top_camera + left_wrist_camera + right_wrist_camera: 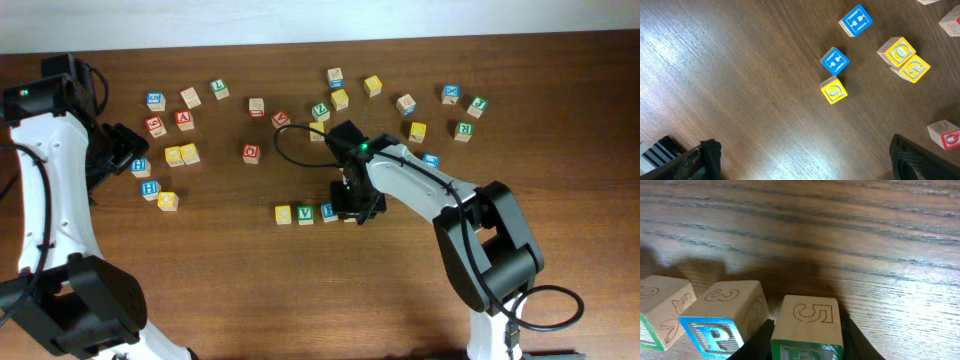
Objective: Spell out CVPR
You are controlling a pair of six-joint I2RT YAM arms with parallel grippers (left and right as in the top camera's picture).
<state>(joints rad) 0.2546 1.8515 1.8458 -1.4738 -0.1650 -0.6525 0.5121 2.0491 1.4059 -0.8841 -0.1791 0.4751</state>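
A row of cubes lies at the table's middle: a yellow-faced cube (283, 213), a green V cube (305, 213) and a blue P cube (328, 211). My right gripper (356, 205) stands at the row's right end. In the right wrist view its fingers (807, 342) are shut on a green-faced cube (807, 317) with a 5 on its side. Only the top of this cube's letter shows. It sits just right of the blue P cube (720, 322), with a small gap. My left gripper (125, 150) is open and empty at the far left (810, 172).
Many other letter cubes lie scattered across the back of the table, among them red-lettered ones (250, 153). Below the left gripper are two blue cubes (834, 60), a yellow cube (834, 91) and a yellow pair (903, 59). A black cable (290, 140) loops behind the right arm.
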